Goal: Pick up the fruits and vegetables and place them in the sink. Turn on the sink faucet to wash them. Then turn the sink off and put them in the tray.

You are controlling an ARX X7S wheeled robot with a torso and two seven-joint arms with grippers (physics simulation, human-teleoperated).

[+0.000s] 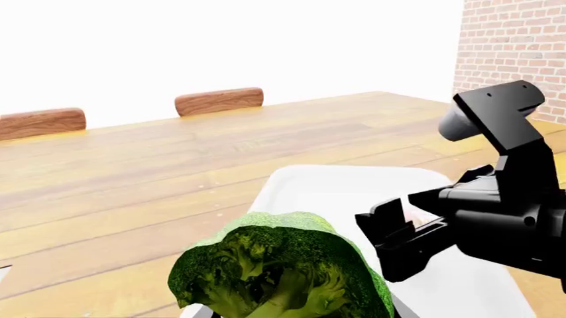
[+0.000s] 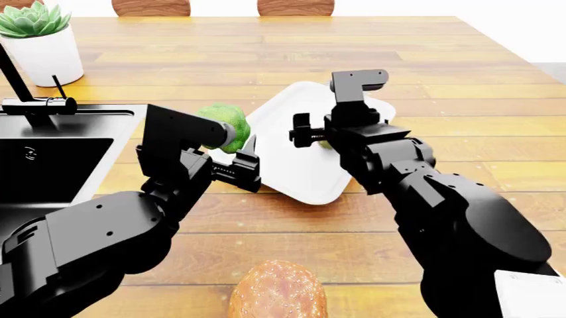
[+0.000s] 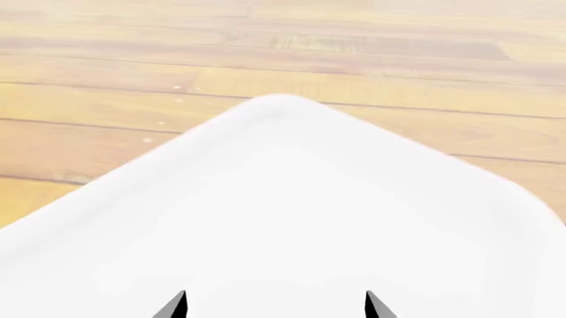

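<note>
The broccoli point(image 2: 225, 123) sits pinched in the left gripper point(image 2: 237, 154), jaws pressed against its sides, held at the near-left edge of the white tray point(image 2: 292, 169) — the left wrist view shows the green head point(image 1: 281, 271) close up with the tray point(image 1: 354, 189) just behind it. The apple point(image 1: 417, 213) shows only as a pinkish sliver on the tray by the right gripper point(image 1: 398, 242), whose jaws are open and empty; in the head view that gripper point(image 2: 309, 134) hangs above the tray's middle. The right wrist view shows bare tray point(image 3: 292, 218) below two spread fingertips point(image 3: 177, 306). The tray lies on the wooden desk point(image 2: 354, 59), right of the black sink point(image 2: 53, 165) with its faucet point(image 2: 26, 99). A potted succulent point(image 2: 40, 40) stands behind the sink, and a burger bun point(image 2: 276, 291) lies near the front edge.
</note>
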